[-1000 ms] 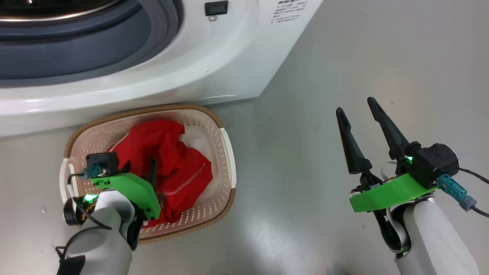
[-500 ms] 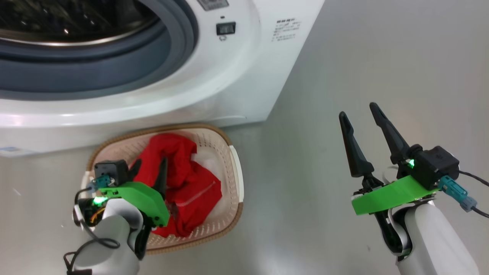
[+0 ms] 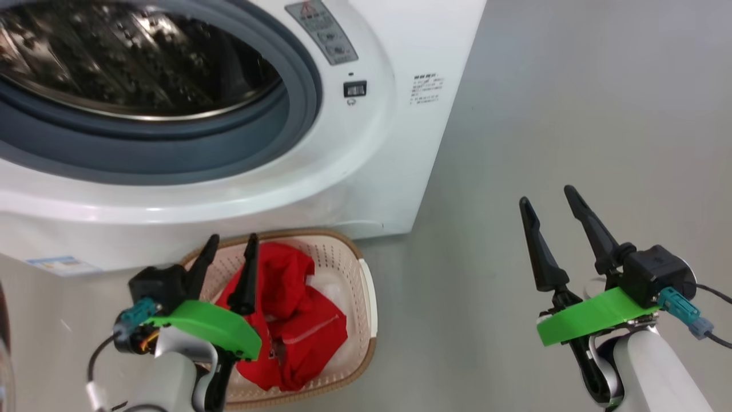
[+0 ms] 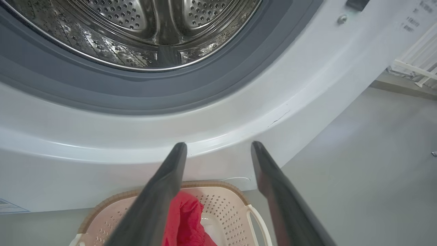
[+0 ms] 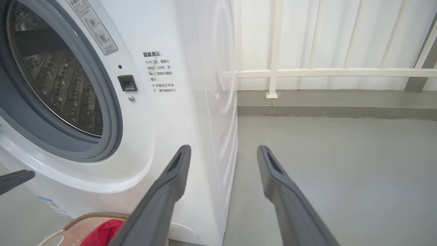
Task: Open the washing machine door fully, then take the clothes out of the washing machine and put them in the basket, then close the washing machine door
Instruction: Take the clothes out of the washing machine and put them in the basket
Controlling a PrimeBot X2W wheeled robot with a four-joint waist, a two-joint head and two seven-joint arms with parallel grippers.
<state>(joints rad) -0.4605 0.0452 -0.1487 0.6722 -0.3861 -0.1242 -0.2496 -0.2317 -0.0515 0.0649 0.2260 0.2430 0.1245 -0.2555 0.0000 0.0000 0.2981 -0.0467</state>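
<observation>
Both sets of fingers are spread wide with nothing in them. The left gripper (image 3: 233,239) hangs just over the left side of the basket (image 3: 370,297), fingers pointing toward the washer. The right gripper (image 3: 546,195) is well off to the side over bare floor (image 3: 514,114). The clothes (image 3: 297,309) are a red heap lying inside the basket, which sits on the floor right at the foot of the washing machine (image 3: 366,171). Past that, the grey seal (image 3: 171,154) rings the shiny steel drum (image 3: 131,63).
</observation>
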